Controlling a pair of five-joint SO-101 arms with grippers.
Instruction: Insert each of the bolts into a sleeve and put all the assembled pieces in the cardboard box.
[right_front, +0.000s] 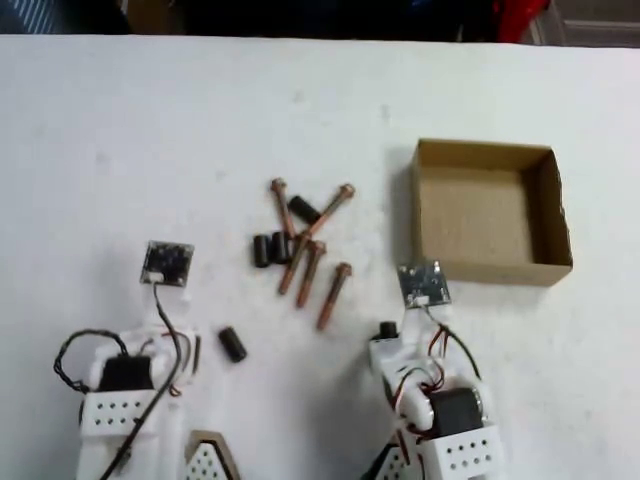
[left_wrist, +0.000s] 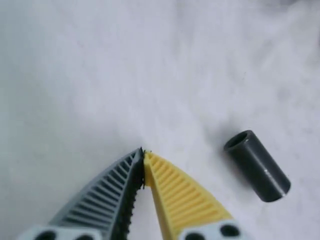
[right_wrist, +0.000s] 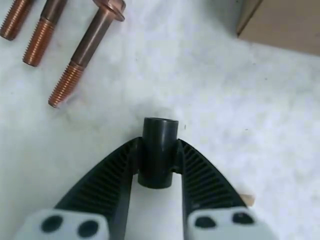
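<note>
Pinching one black sleeve, the right gripper is holding it between its fingers near the cardboard box. The left gripper is resting, fingers pressed together and empty, beside a loose sleeve. The bolts are lying bare on the worktop and the box is sitting empty, so no pairing looks done yet.

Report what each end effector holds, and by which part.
The right end effector grips a black sleeve by its side wall, around mid-length. The left end effector is shut, holding nothing; a loose sleeve lies beside it.
</note>
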